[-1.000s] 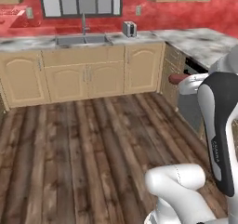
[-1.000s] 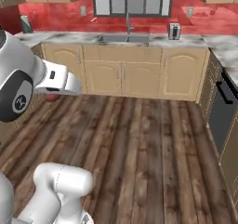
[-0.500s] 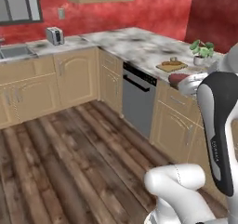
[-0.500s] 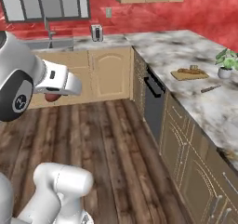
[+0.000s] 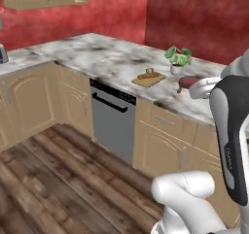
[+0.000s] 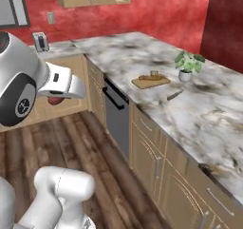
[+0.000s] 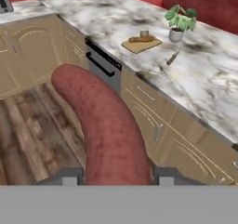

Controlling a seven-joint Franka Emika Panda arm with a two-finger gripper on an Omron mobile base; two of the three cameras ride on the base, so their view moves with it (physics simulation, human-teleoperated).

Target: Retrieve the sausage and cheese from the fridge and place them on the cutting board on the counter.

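My gripper (image 7: 116,176) is shut on the sausage (image 7: 102,125), a thick reddish-brown curve that rises from between the fingertips in the hand view. From the base views the sausage (image 5: 187,81) (image 6: 56,100) shows as a dark red end at the hand, held over the floor in front of the cabinets. The cutting board (image 5: 148,78) (image 6: 151,81) (image 7: 141,43) lies on the marble counter (image 5: 102,58) (image 6: 209,114), well ahead of the gripper. A small pale chunk that looks like the cheese (image 7: 144,33) rests on the board beside a brownish elongated piece. The fridge is out of view.
A potted plant (image 5: 177,59) (image 6: 187,64) (image 7: 180,21) stands just past the board. A knife (image 6: 174,95) (image 7: 173,57) lies on the counter near it. A grey dishwasher (image 5: 113,119) (image 6: 116,116) sits under the counter, a toaster (image 6: 40,42) at the far corner, wood floor below.
The whole picture has swung from the sink wall to the side counter, so the base has turned. The sausage stays in the shut gripper.
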